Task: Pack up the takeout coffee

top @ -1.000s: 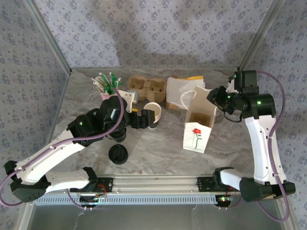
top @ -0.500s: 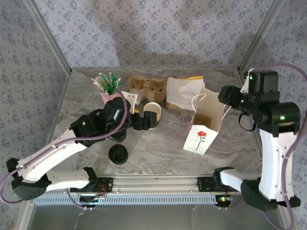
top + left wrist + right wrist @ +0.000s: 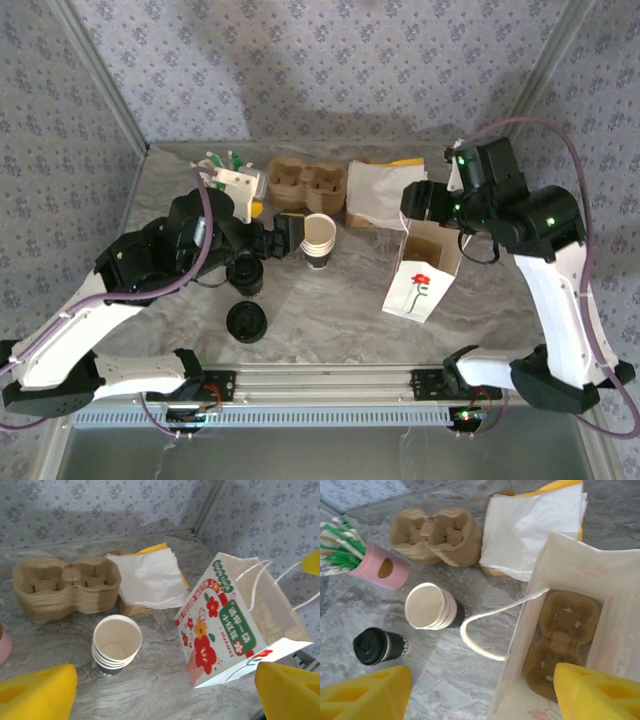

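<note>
The takeout coffee (image 3: 377, 646), a dark cup with a black lid, stands on the table (image 3: 330, 300) left of the stack of white cups (image 3: 432, 607); in the top view the coffee (image 3: 245, 272) sits just under my left arm. My left gripper (image 3: 288, 237) is open above the table, beside the white cups (image 3: 116, 642), with nothing between its yellow fingers (image 3: 35, 692). My right gripper (image 3: 480, 695) is open over the left rim of the white flowered paper bag (image 3: 420, 268). A cardboard carrier (image 3: 565, 635) lies inside the bag.
A loose black lid (image 3: 246, 322) lies near the front. At the back are a pink cup of straws (image 3: 377, 565), a stack of cardboard carriers (image 3: 305, 183) and white napkins (image 3: 385, 192). The bag's string handle (image 3: 485, 630) hangs out over the table.
My right gripper has opened wider and swung from the bag's right side to above its far left rim. The bag has shifted slightly. My left arm has drawn back to the left.
</note>
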